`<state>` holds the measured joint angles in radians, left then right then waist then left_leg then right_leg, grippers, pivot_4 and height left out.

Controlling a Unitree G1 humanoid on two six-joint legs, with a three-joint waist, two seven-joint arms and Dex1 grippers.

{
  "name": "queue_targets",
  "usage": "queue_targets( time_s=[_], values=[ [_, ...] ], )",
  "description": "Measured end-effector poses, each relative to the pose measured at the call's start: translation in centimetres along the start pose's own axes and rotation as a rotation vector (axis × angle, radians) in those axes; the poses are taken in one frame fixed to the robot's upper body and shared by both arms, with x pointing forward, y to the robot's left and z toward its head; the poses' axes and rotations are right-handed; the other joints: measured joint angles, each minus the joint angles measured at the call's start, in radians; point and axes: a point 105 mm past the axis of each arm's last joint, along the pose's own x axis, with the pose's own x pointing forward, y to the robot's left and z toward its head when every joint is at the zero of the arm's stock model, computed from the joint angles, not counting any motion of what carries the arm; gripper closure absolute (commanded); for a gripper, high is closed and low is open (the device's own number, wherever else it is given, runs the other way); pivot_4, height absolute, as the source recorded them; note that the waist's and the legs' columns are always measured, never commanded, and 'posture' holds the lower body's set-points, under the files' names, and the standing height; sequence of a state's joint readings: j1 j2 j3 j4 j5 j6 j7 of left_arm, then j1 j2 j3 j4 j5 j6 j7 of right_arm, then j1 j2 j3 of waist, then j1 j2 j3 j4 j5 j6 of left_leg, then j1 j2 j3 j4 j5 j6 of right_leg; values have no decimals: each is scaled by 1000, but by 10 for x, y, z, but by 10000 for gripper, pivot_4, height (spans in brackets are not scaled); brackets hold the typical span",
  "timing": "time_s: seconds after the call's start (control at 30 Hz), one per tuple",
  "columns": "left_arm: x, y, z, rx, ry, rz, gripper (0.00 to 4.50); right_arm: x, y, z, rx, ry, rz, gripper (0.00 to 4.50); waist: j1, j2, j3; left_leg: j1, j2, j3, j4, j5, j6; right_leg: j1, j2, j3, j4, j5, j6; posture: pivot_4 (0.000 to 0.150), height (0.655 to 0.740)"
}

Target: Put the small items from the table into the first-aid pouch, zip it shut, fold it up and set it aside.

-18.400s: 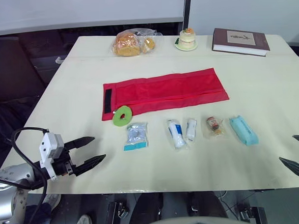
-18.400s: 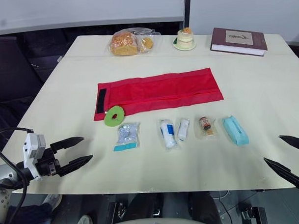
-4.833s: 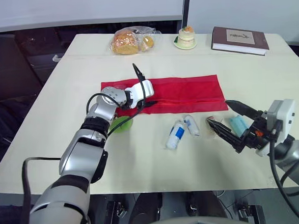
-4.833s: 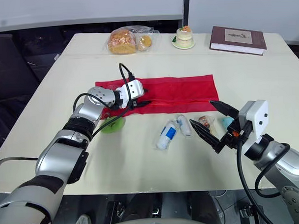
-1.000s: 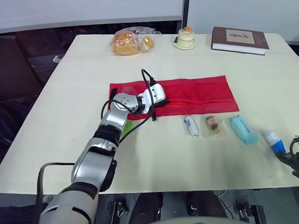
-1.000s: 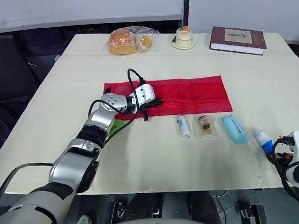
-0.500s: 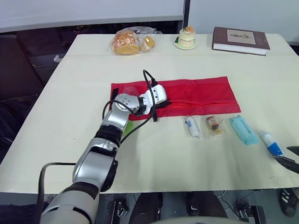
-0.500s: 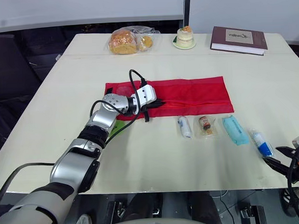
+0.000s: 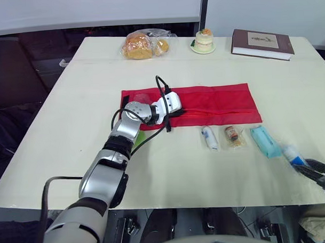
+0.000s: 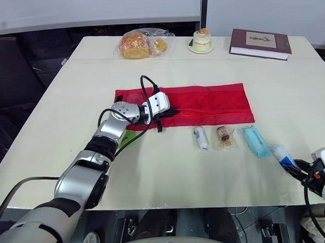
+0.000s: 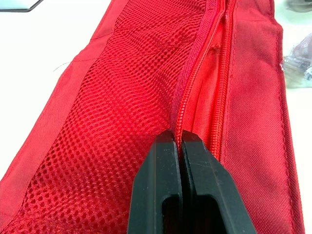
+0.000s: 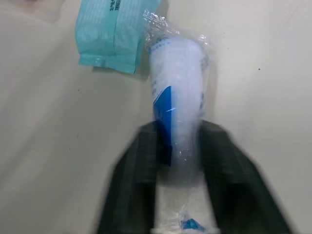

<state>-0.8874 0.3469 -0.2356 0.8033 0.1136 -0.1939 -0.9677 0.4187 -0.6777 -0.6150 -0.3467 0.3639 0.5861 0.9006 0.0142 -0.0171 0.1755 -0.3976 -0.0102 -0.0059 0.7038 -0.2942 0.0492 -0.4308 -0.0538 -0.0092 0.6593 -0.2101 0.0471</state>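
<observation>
Left eye view: the pouch [image 9: 220, 103] lies flat and unfolded in the middle of the table [image 9: 82, 108]. Its long axis runs parallel to the far edge, and the end with the black strip [image 9: 125, 100] points toward the left edge. It is red, with a band of open mesh along the far side and plain cloth along the near side. The zip [image 11: 207, 44] runs lengthwise between them.

The left gripper [image 9: 177, 113] rests on the pouch's near side, toward the black-strip end. In the left wrist view its fingers are pressed together with no gap. Their tips sit right on the zip line, and I cannot tell whether any cloth is caught between them.

A green ring [image 9: 139, 137] peeks out from under the left arm, just off the pouch's near edge. Three small items lie in a row just nearer than the pouch, from left to right: a white vial [image 9: 208, 137], a clear packet [image 9: 232, 135] and a teal pack [image 9: 264, 141].

The tube [image 9: 293, 155] lies close to the right edge, toward the near right corner. It is wrapped in clear film, white with a blue mark. Its long axis slants from that corner toward the teal pack, with its far end just beside the pack's corner.

The right gripper [image 12: 179, 127] is at the tube's near end. Its fingers are narrowly apart, one on each side of the tube and close against it.

Along the far edge stand a bread bag [image 9: 144, 46], a cake [image 9: 204, 41] and a book [image 9: 262, 43].
</observation>
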Motion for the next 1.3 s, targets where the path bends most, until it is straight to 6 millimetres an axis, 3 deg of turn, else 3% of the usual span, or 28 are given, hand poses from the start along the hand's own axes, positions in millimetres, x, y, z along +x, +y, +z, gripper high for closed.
queue_targets(
  time_s=[0.27, 0.4, 0.5, 0.6, 0.67, 0.7, 1.03, 1.13, 1.3],
  values=[
    [0, 2, 1, -1, -1, 2, 45000, 3, 0, 8, 27, -7, -3, 44888, 0, 0, 0, 0, 0, 0, 0, 0, 0, 0, 0, 0, 0, 0, 0, 1500, 7289],
    [4, 3, 9, -5, -29, -3, 45000, 8, 14, 56, 51, -82, 66, 44888, -1, 0, 0, 0, 0, 0, 0, 0, 0, 0, 0, 0, 1, 0, 0, 1500, 7289],
    [11, 4, 22, -9, -67, -11, 45000, 17, 44, 97, 70, -147, 178, 44888, 1, 0, 0, 0, 0, -2, 0, 0, 0, 0, 0, -1, 0, 0, 0, 1500, 7289],
    [10, 5, 19, -24, -65, -7, 45000, 26, 55, 105, 106, -135, 219, 44888, 1, -1, 0, -2, 0, -2, 0, 0, 0, 0, -1, -1, 0, 0, 0, 1500, 7289],
    [13, 5, 22, -36, -72, -4, 45000, 47, 74, 126, 143, -170, 293, 44888, -11, -1, 1, -1, 0, 1, 1, 0, 0, 0, -1, 1, 0, 0, 0, 1500, 7289],
    [22, 1, 33, -31, -105, -23, 45000, 62, 91, 131, 161, -143, 357, 44888, -6, -1, 0, 0, -1, -1, 1, 0, 0, 0, -1, 0, 1, 0, 0, 1500, 7289],
    [24, -1, 36, -30, -110, -36, 45000, 123, 136, 140, 257, -2, 428, 44888, -2, 0, 0, -3, -1, -1, 0, 0, 0, -2, -1, -1, 2, 0, 0, 1500, 7289],
    [25, -3, 38, -31, -113, -43, 45000, 142, 140, 145, 270, 16, 403, 44888, -4, 0, 0, -2, -2, -1, 0, 0, 0, -2, -1, -1, 3, 1, 0, 1500, 7289],
    [25, -4, 39, -28, -115, -38, 45000, 159, 143, 153, 318, 11, 398, 44888, -7, 0, 0, -2, -1, -1, 0, 0, 0, -2, 0, -1, 3, 1, 0, 1500, 7289]
  ],
)
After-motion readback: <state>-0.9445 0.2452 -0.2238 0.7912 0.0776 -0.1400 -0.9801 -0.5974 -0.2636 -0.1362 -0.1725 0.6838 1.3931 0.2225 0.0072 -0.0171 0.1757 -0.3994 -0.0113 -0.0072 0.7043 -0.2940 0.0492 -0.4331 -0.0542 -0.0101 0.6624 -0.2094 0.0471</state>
